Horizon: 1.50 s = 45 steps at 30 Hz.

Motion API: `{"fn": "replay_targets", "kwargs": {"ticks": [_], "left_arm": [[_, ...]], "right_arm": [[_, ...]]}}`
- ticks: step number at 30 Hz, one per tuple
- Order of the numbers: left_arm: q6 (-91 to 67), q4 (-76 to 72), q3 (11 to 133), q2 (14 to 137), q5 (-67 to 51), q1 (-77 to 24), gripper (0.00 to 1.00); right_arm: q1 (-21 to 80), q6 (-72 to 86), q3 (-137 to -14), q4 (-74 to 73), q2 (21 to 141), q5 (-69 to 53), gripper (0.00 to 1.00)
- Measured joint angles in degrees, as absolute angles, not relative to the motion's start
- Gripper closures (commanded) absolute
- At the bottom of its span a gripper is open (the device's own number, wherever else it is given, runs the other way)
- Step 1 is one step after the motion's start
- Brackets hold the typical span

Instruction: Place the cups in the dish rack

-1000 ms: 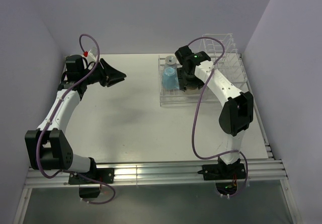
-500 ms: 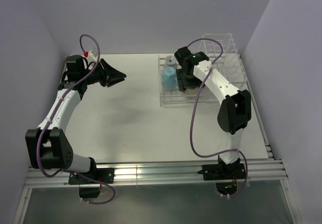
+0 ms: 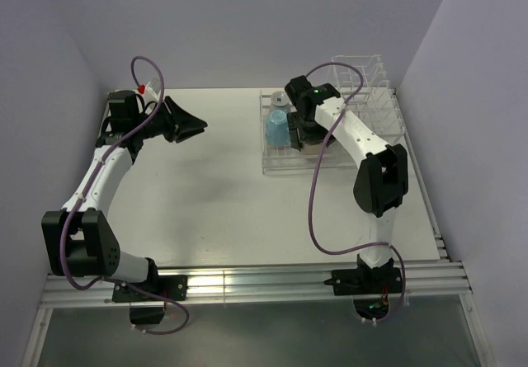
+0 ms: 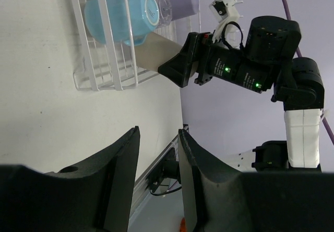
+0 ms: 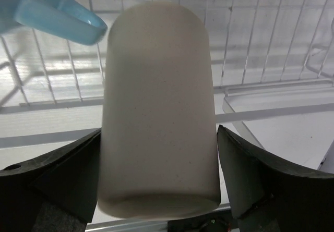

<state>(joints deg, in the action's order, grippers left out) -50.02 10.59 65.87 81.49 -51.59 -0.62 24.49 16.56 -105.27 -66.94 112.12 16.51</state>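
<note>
Tan brown cup (image 5: 156, 86), centre frame: looks stiff, light, matte; best held mid-wall. Right gripper (image 5: 158, 133) flanks it, whether pinching I cannot tell; left gripper (image 4: 158, 133) gapes empty.

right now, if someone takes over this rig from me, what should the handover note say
Left end effector: open, empty, above the far left of the table.
Right end effector: jaws flank the tan brown cup in the white wire dish rack; can't tell if they grip it.
In the rack's flat tray: tan cup, light blue handled mug, clear glass, lavender tumbler.
Done: those four are in the rack.
Left: make sure the tan cup is released, back the right arm out. No cups show outside the rack.
</note>
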Motion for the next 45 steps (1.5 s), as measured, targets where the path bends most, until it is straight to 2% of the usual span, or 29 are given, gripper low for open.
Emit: {"fn": "replay_targets", "kwargs": {"ticks": [8, 17, 20, 24, 40, 45], "left_arm": [[-49.89, 10.63, 65.87, 81.65, -51.59, -0.62, 0.59], [-49.19, 10.63, 65.87, 81.67, -51.59, -0.62, 0.59], [-49.19, 10.61, 65.87, 81.84, -51.59, -0.62, 0.59], [-49.21, 10.59, 65.87, 82.26, -51.57, -0.62, 0.59], [-49.19, 10.61, 65.87, 82.37, -51.59, -0.62, 0.59], [-48.97, 10.63, 65.87, 82.50, -51.59, -0.62, 0.59]], "right_arm": [[24.47, 16.60, -113.56, -67.55, 114.32, 16.99, 0.11], [23.99, 16.58, -114.78, -68.18, 114.96, 17.28, 0.11], [23.57, 16.53, -114.78, -68.18, 114.96, 17.30, 0.15], [23.20, 16.56, -114.78, -68.16, 114.96, 17.30, 0.26], [22.11, 16.23, -118.10, -67.79, 119.02, 18.37, 0.36], [20.84, 15.99, -120.07, -67.70, 120.49, 17.41, 0.34]]}}
